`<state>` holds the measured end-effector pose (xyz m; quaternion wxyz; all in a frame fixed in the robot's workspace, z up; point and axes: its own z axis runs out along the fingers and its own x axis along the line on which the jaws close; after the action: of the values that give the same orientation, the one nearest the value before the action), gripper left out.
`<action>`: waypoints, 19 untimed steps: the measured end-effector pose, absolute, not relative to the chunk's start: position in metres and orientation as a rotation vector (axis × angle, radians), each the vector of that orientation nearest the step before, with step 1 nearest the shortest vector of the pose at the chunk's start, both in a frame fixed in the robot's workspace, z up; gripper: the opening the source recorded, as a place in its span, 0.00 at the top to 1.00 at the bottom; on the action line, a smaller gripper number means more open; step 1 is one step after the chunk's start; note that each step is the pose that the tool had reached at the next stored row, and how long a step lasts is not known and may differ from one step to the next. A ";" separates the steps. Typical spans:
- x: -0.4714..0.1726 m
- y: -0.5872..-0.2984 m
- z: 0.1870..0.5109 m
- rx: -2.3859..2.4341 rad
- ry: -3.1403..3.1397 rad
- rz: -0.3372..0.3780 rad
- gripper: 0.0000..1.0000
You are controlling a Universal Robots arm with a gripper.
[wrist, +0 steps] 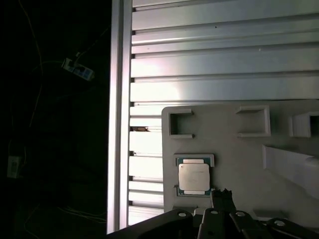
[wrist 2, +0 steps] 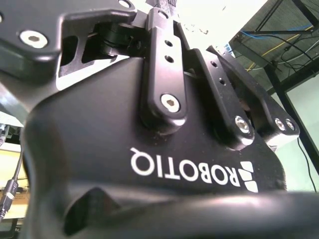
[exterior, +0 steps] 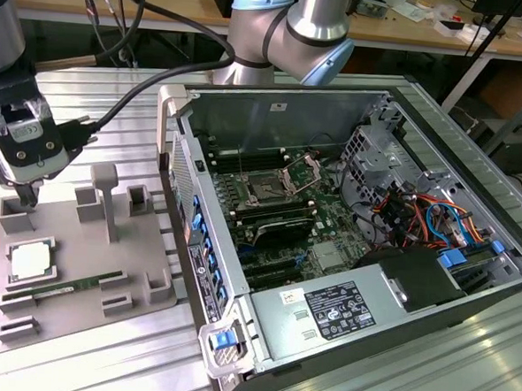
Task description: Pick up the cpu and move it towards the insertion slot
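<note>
The cpu [exterior: 31, 259], a flat square chip with a pale metal top, lies in a recess of the grey fixture [exterior: 137, 259] at the exterior view's left; the first wrist view shows the cpu [wrist: 194, 177] too. My gripper [exterior: 27, 201] hangs just above the fixture's far corner, a little beyond the cpu, with its fingers drawn together and nothing in them. In the first wrist view the gripper [wrist: 222, 194] tip sits close beside the chip's corner. The insertion slot [exterior: 266, 191], a dark socket with its silver frame raised, is on the motherboard inside the open computer case.
A green memory stick [exterior: 60, 285] lies in the fixture beside the cpu, among grey upright posts [exterior: 104, 199]. The open computer case [exterior: 189, 218] has a tall side wall between the fixture and the motherboard. Cables [exterior: 419, 218] and a power supply [exterior: 343, 307] are inside it.
</note>
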<state>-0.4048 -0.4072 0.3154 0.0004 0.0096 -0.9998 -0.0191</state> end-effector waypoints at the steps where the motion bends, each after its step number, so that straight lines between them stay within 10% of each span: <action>1: -0.405 -0.407 0.315 0.030 -3.140 -0.060 0.89; 19: -0.406 -0.407 0.309 0.030 -3.140 -0.060 0.89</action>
<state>-0.4057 -0.4072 0.3091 0.0004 0.0095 -0.9998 -0.0191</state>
